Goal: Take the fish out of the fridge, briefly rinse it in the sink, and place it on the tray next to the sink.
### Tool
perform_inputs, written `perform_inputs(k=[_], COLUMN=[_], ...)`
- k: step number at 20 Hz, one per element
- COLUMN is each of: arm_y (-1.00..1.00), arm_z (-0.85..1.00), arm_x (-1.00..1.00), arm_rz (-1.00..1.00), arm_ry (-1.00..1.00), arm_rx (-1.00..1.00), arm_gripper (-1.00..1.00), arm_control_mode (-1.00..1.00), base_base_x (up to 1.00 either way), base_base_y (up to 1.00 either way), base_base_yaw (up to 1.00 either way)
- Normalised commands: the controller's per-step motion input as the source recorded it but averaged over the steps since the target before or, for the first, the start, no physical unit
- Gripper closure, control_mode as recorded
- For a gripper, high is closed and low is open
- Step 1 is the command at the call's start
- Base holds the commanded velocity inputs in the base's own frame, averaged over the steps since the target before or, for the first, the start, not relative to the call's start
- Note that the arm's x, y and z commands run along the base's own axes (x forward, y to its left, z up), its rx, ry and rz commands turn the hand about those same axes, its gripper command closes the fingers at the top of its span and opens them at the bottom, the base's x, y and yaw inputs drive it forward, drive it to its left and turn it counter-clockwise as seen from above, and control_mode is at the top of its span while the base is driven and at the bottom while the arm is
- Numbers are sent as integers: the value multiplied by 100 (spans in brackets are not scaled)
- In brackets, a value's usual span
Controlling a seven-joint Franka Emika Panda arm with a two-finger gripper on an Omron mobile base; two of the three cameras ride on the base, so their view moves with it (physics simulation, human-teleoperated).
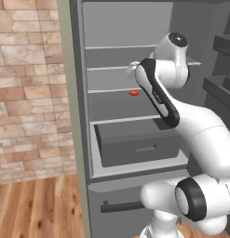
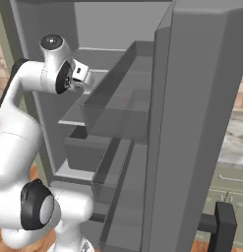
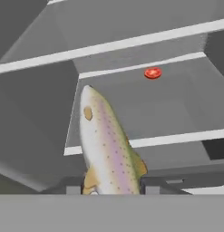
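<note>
A: Silvery-pale, speckled, with a pinkish stripe along its flank: the fish [image 3: 109,149] rises from between the dark fingertips [image 3: 149,186] at the bottom of the hand view. Log it as held.

B: Jaw state?

A: Closed on the fish around its middle. The gripper [image 3: 114,188] has one tip on each side of the body, both pressed against it. The head points up and away from the jaws, tilted slightly toward the left of the hand view.

B: Is the fish touching a shelf?

A: Cannot tell for certain. It appears clear of the shelves behind it, carried by the fingers alone.

B: Location in the room frame?

A: Inside the open fridge [image 1: 84,116], at the height of the upper shelves. In the left base view the wrist reaches in near the front edge of the second shelf, and a pale sliver of the fish [image 1: 131,69] shows just left of the forearm. In the right base view the gripper [image 2: 87,84] sits at the front edge of the shelves, just left of the door bins.

B: Anything else nearby?

A: A small red-orange round item [image 1: 134,93] lies on the shelf below the gripper, towards its back edge. In the hand view the same item [image 3: 153,73] sits beyond the fish, well apart from it. A dark drawer [image 1: 135,144] occupies the bottom of the compartment, pushed in.
</note>
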Motion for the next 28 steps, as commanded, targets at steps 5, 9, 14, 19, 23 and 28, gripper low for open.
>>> perform_inputs(k=[5, 9, 14, 19, 23, 28], arm_y=[22, 0, 0, 9, 24, 0], arm_z=[-100, -47, -5, -3, -34, 0], arm_x=[-100, -96, -50, -5, -30, 0], arm_rz=[0, 0, 0, 4, 23, 0], arm_ry=[61, -12, -34, 2, 8, 0], arm_rx=[0, -3, -5, 0, 1, 0], arm_gripper=[100, 100, 100, 100, 100, 100], arm_control_mode=[-100, -100, -100, -100, 100, 100], base_base_x=[0, 0, 0, 0, -28, -14], base_base_y=[0, 0, 0, 0, 29, 49], base_base_yaw=[0, 0, 0, 0, 32, 80])
